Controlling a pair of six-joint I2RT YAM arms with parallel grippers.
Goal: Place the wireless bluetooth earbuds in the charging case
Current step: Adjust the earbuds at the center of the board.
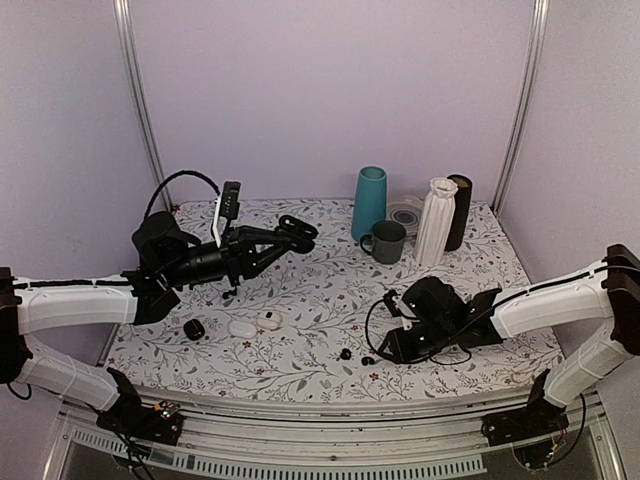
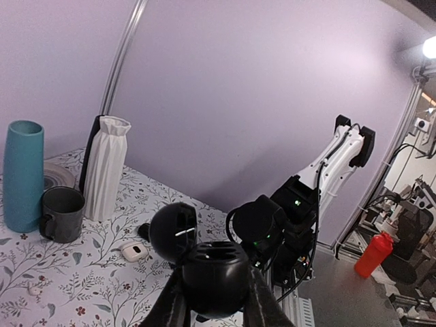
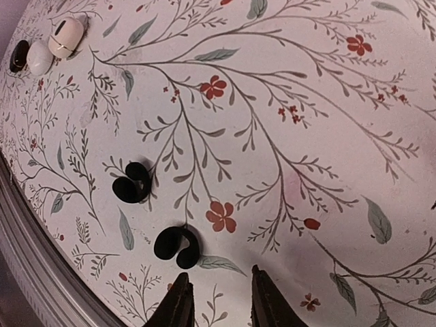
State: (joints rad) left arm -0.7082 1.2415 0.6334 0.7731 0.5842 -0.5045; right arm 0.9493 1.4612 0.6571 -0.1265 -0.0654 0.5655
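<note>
My left gripper [image 1: 283, 240] is raised above the back left of the table and is shut on the black charging case [image 1: 299, 229]. In the left wrist view the case [image 2: 214, 276] sits between the fingers with its lid [image 2: 174, 230] hinged open and its two slots facing up. The two black earbuds [image 1: 345, 354] [image 1: 367, 360] lie on the floral cloth near the front edge. In the right wrist view they lie apart [image 3: 133, 184] [image 3: 177, 246]. My right gripper [image 3: 218, 296] is open and empty, low over the cloth, with the nearer bud just left of its left fingertip.
Two white pebble cases [image 1: 243, 327] [image 1: 268, 320] and a small black round object [image 1: 194, 329] lie front left. A teal vase [image 1: 370, 203], grey mug [image 1: 387, 241], white ribbed vase [image 1: 436, 221], black cylinder [image 1: 460, 210] and a round disc [image 1: 406, 215] stand at the back.
</note>
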